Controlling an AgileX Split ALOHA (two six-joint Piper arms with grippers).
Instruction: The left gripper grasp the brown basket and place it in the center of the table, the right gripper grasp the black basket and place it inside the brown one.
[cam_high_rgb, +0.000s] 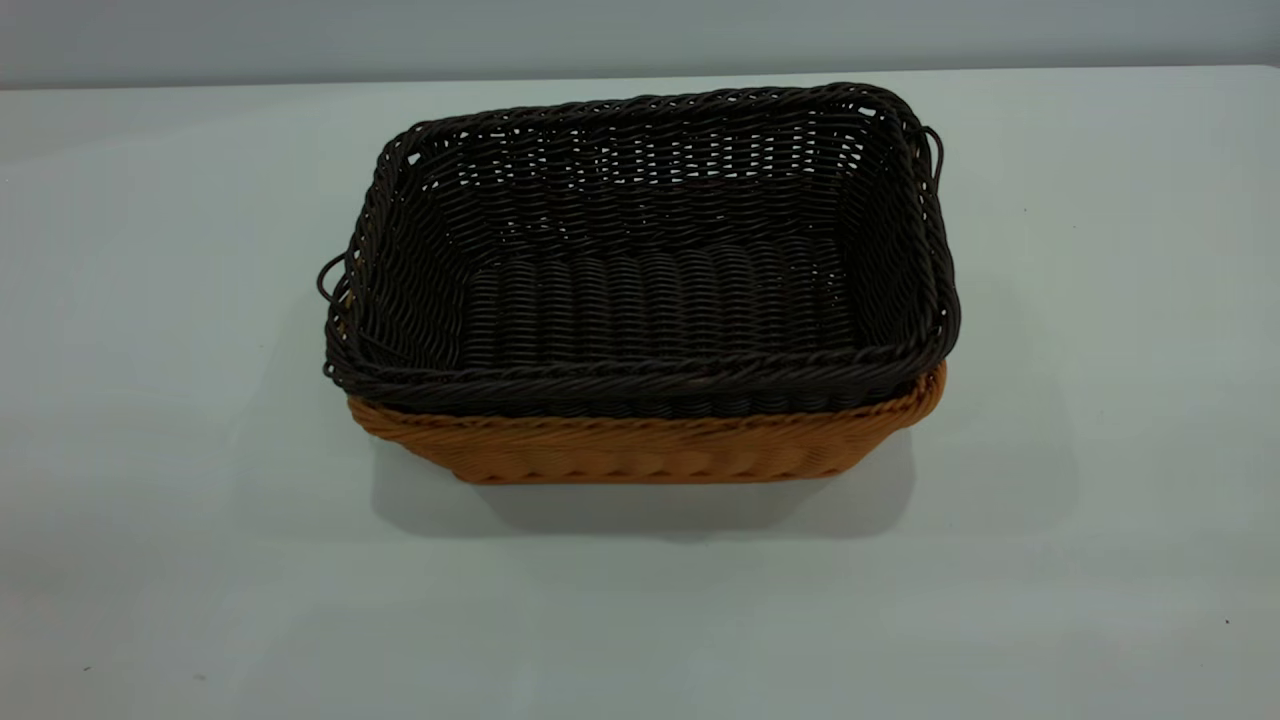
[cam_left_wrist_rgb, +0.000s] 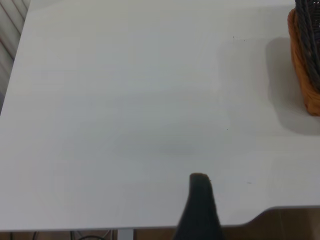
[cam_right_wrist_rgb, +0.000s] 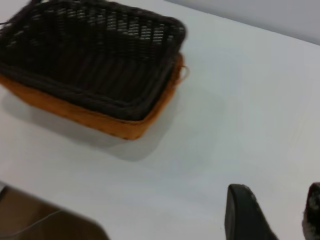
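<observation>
Well apart from the right pincer (cam_right_wrist_rgb: 272, 212), the black basket (cam_right_wrist_rgb: 95, 55) sits nested in the brown basket (cam_right_wrist_rgb: 95, 120).

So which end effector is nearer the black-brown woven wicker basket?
Perhaps right. The right end effector is off the basket's corner, the left end effector off its short end; neither touches it.

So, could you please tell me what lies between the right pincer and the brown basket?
Only bare table between the right pincer and brown basket, per the right wrist view.
</observation>
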